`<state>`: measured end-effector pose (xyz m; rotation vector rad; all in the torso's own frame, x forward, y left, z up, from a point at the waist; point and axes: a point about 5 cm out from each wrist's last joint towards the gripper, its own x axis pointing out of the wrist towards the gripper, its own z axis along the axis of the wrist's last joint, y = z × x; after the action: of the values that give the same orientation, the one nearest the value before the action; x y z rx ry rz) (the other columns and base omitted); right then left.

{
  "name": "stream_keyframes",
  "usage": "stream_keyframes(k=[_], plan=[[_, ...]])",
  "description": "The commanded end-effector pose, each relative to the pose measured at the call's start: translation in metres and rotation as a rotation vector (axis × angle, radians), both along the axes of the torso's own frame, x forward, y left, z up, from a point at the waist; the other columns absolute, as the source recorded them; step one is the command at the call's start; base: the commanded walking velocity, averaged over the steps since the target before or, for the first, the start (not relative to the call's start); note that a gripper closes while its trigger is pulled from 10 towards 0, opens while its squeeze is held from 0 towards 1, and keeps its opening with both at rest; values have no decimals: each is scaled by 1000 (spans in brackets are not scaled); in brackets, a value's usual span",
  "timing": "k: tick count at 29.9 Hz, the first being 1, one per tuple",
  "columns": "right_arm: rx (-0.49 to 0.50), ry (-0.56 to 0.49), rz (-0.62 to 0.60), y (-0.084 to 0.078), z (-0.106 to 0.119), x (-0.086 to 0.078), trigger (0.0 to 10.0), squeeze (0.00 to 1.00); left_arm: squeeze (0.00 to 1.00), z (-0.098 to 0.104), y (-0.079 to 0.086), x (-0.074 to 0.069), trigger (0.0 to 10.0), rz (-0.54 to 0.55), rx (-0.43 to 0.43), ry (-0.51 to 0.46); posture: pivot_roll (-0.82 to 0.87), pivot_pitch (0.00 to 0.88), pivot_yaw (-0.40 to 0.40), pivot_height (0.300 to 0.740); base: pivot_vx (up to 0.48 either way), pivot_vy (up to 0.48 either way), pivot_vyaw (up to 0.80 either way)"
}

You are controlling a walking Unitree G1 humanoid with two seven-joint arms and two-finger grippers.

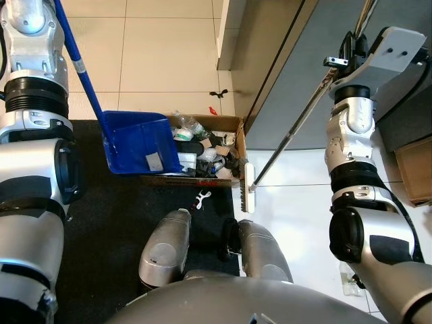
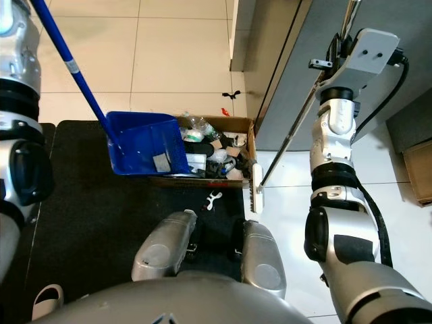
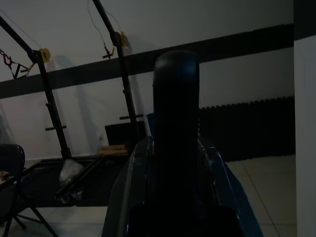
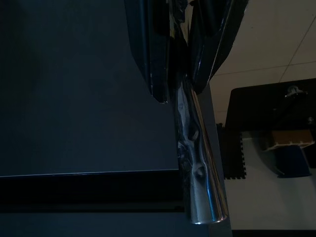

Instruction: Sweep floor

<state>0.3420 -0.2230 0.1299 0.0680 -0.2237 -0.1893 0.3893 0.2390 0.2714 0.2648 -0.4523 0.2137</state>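
The blue dustpan (image 1: 138, 144) hangs tilted over the left end of a cardboard box (image 1: 229, 124) packed with rubbish, its long blue handle (image 1: 77, 66) rising to the left arm. In the left wrist view the left gripper (image 3: 176, 148) has its fingers clenched around that handle. The right gripper (image 4: 178, 54) grasps the silver broom pole (image 4: 197, 163); the broom head (image 1: 249, 187) sits just beside the box's right end, on white floor (image 1: 297, 216) at the edge of a black mat (image 1: 115, 223).
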Motion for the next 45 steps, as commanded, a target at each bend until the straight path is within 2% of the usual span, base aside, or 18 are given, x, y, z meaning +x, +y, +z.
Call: stream_keyframes(k=[1, 4, 7, 9, 12, 16, 18, 20, 21, 24, 26, 28, 29, 31, 33, 37, 40, 45], plan=[[-2, -35, 1, 1, 7, 2, 10000, 0, 0, 12, -1, 2, 10000, -29, -57, -30, 247, 0, -13, 740, 0, 0, 0], [-2, -35, 1, 1, 7, 2, 10000, 0, 0, 15, 3, 2, 10000, -41, -162, -40, 245, 0, -13, 740, 0, 0, 0], [-1, -35, 1, 1, 7, 2, 10000, 0, 0, 16, 5, 1, 10000, 12, -70, -34, 248, 0, -13, 740, 0, 0, 0], [-1, -33, 1, 1, 7, 2, 10000, 0, 0, 14, 8, 1, 10000, 46, -66, -22, 248, 0, -13, 740, 0, 0, 0], [-2, -33, 1, 1, 7, 2, 10000, 0, 0, 12, 13, 2, 10000, 55, -148, -8, 248, 0, -13, 740, 0, 0, 0], [-1, -32, 1, 1, 7, 2, 10000, 0, 0, 13, 16, 1, 10000, 102, -71, -5, 248, 0, -13, 740, 0, 0, 0], [-1, -32, 0, 1, 7, 2, 10000, 0, 0, 10, 16, 2, 10000, 97, -95, 16, 248, 0, -14, 740, 0, 0, 0], [-1, -31, 0, 1, 7, 2, 10000, 0, 0, 7, 20, 4, 10000, 68, -247, 32, 248, 0, -14, 740, 0, 0, 0], [-1, -31, 0, 1, 7, 2, 10000, 0, 0, 8, 21, 3, 10000, 75, -250, 31, 246, 0, -14, 740, 0, 0, 0], [0, -31, -1, 0, 7, 2, 10000, 0, 0, 14, 20, 0, 10000, 155, -10, 4, 246, 0, -14, 740, 0, 0, 0], [0, -31, -1, 0, 7, 2, 10000, 0, 0, 14, 19, 0, 10000, 160, 12, 0, 248, 1, -15, 740, 0, 0, 0], [0, -31, 0, 1, 7, 2, 10000, 0, 0, 15, 20, 0, 10000, 162, -10, -6, 250, 0, -14, 740, 0, 0, 0], [1, -30, 0, 1, 7, 2, 10000, 0, 0, 15, 22, 0, 10000, 155, -86, -7, 248, 0, -13, 740, 0, 0, 0], [1, -30, 0, 1, 7, 2, 10000, 0, 0, 16, 24, 0, 10000, 163, -92, -8, 248, 0, -13, 740, 0, 0, 0], [2, -31, 0, 1, 7, 3, 10000, 0, 0, 17, 22, -1, 10000, 174, -33, -15, 248, 0, -13, 740, 0, 0, 0], [3, -30, 0, 1, 6, 3, 10000, 0, 0, 15, 23, 1, 10000, 138, -132, 4, 251, 0, -13, 740, 0, 0, 0], [3, -30, 0, 1, 6, 2, 10000, 0, 0, 16, 24, 0, 10000, 173, -71, -2, 250, 0, -13, 740, 0, 0, 0], [4, -29, 0, 1, 6, 2, 10000, 0, 0, 16, 23, 0, 10000, 178, -63, -11, 251, 0, -13, 740, 0, 0, 0]])
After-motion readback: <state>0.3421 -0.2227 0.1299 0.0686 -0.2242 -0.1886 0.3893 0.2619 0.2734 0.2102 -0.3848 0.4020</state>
